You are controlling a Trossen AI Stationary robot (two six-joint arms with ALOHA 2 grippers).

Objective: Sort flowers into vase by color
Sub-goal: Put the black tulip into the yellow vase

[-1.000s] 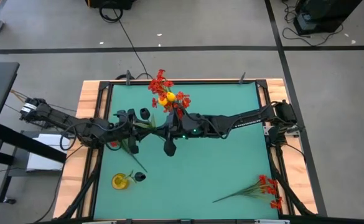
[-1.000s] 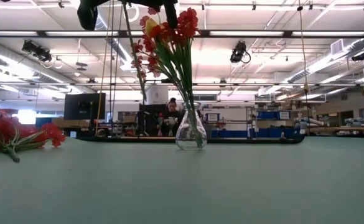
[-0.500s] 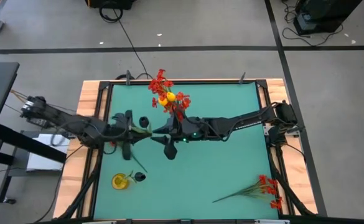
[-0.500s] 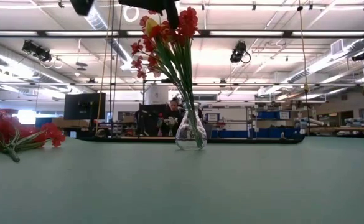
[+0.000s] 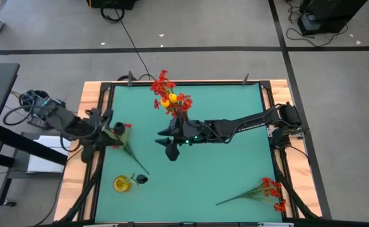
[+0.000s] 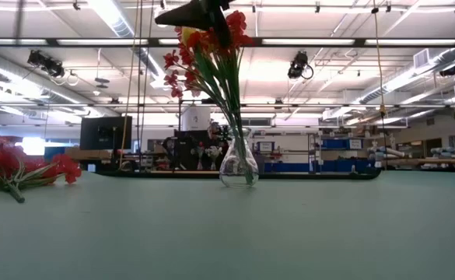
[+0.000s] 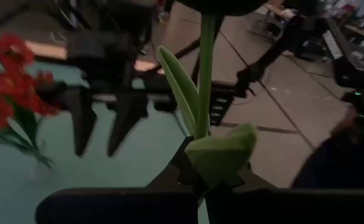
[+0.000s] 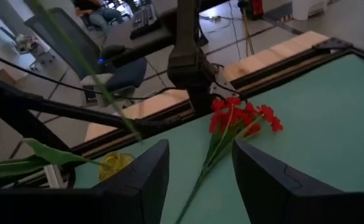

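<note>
A clear glass vase (image 6: 238, 162) stands near the table's far edge, holding red flowers and two yellow ones (image 5: 169, 99). My left gripper (image 5: 111, 133) is over the table's left edge, shut on a green flower stem (image 7: 205, 74) with a leaf. That flower's blossom is dark. Beside it a red flower (image 8: 241, 118) lies on the table, its stem (image 5: 137, 157) running toward the near right. My right gripper (image 8: 197, 180) hovers open just near of the vase (image 5: 164, 135), with nothing between its fingers. My left gripper pinches the green stem (image 7: 201, 134) between its two fingers, right by a folded leaf (image 7: 222, 155). The stem runs on from the fingers to the blossom at the top of the left wrist view. The flower is lifted clear of the table.
A yellow glass vase with a dark flower stands near the table's near left corner. A bunch of red flowers (image 5: 269, 189) lies at the near right. A thin green stem (image 8: 88, 74) and a leaf (image 8: 38, 158) cross close before the right wrist camera. A wooden rim (image 5: 89, 101) frames the green table.
My left gripper has drawn back from mid-table, where it met my right gripper over the stem, toward the table's left edge. The stem has gone with it, away from my right gripper. My right gripper has stayed beside the vase.
</note>
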